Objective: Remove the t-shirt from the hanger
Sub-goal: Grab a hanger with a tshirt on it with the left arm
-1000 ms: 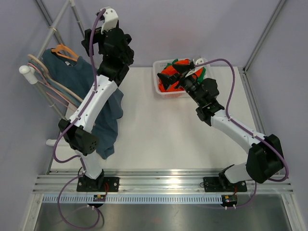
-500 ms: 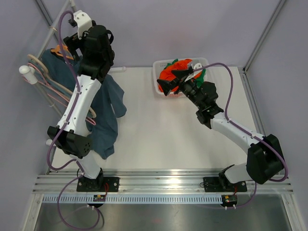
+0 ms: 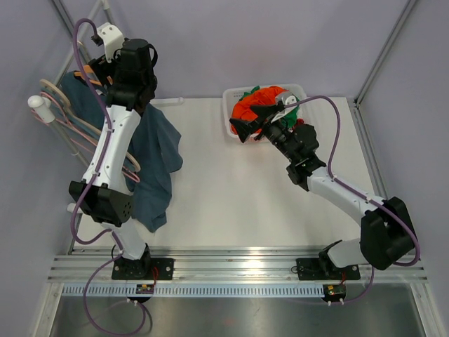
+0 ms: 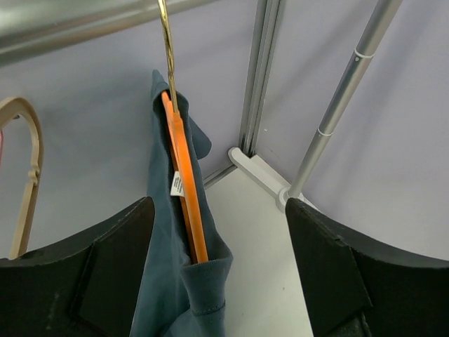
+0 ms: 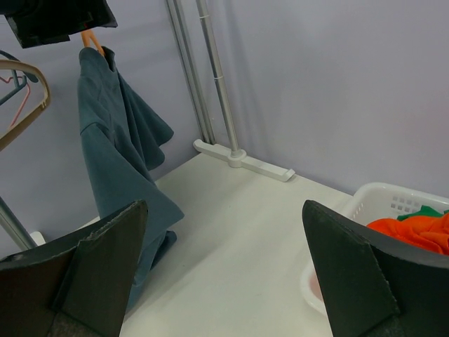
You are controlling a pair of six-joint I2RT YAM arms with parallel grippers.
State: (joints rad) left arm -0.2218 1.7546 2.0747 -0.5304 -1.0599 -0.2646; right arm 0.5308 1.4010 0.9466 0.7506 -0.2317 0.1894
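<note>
A dark blue t-shirt (image 3: 156, 154) hangs on an orange hanger (image 4: 186, 184) from the rail at the far left, its hem trailing onto the table. My left gripper (image 4: 218, 210) is open around the shirt's collar (image 4: 205, 281) and the hanger's shoulder, and neither finger touches them. In the top view the left gripper (image 3: 104, 69) sits high by the hanger's hook. My right gripper (image 3: 247, 126) is open and holds nothing above the table, beside the basket. From the right wrist view the t-shirt (image 5: 112, 147) hangs far to the left.
A white basket (image 3: 230, 105) of orange and green clothes (image 3: 254, 104) stands at the back of the table. Several bare wooden and pink hangers (image 3: 70, 123) hang on the rail. The rack's upright pole (image 4: 337, 105) and foot (image 5: 245, 163) stand at the back left.
My left arm has swung left and down to the hanger, and its jaws have narrowed a little around the collar. The right gripper has barely shifted.
</note>
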